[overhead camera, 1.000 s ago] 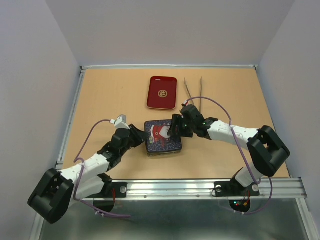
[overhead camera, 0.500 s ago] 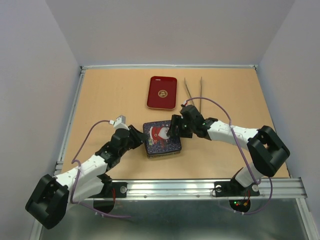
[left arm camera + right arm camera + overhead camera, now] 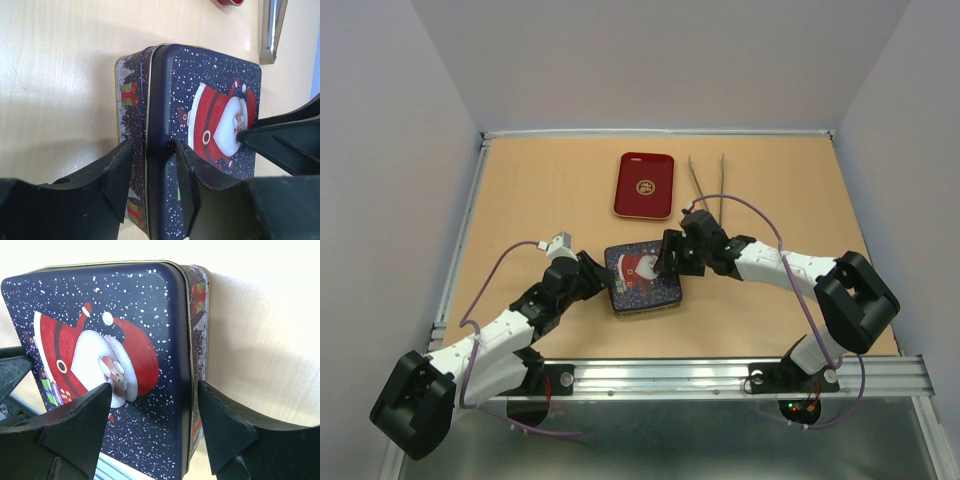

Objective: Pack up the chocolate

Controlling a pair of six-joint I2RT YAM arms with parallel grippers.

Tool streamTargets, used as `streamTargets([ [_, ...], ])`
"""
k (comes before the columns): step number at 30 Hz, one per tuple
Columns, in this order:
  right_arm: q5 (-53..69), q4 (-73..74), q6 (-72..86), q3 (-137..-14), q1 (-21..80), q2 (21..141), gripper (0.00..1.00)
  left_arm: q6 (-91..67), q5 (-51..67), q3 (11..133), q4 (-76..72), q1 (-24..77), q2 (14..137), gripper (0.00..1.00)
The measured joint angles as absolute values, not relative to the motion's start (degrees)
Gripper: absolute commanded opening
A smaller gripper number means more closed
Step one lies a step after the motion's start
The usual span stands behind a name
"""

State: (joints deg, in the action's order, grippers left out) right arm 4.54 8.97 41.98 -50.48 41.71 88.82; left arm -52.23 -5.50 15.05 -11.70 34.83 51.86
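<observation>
Tin (image 3: 643,277) sits mid-table (image 3: 540,200), lid (image 3: 100,315) on. Your left gripper (image 3: 150,152) is pinched narrow on the tin's left rim. Your right gripper (image 3: 155,387) straddles the right edge, spread wide, holding nothing. Risk: uneven push cocks the lid or skids the tin. Chocolate isn't visible; probably inside, can't confirm.

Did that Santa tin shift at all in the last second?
Yes, slightly. In the top view the Santa tin has crept leftward, judged against the red tray beyond it, which stayed put.
</observation>
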Motion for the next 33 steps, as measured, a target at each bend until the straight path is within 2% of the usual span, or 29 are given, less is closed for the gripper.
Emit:
streamTargets([
  [11,4.51,8.99,42.00,-50.48,41.71,88.90,0.74,-52.42,-5.48,15.49,-14.94,34.83,55.79,0.45],
  [33,1.91,8.64,43.09,-50.43,40.45,89.32,0.75,-47.20,-5.30,24.56,-22.50,34.28,72.99,0.39],
])
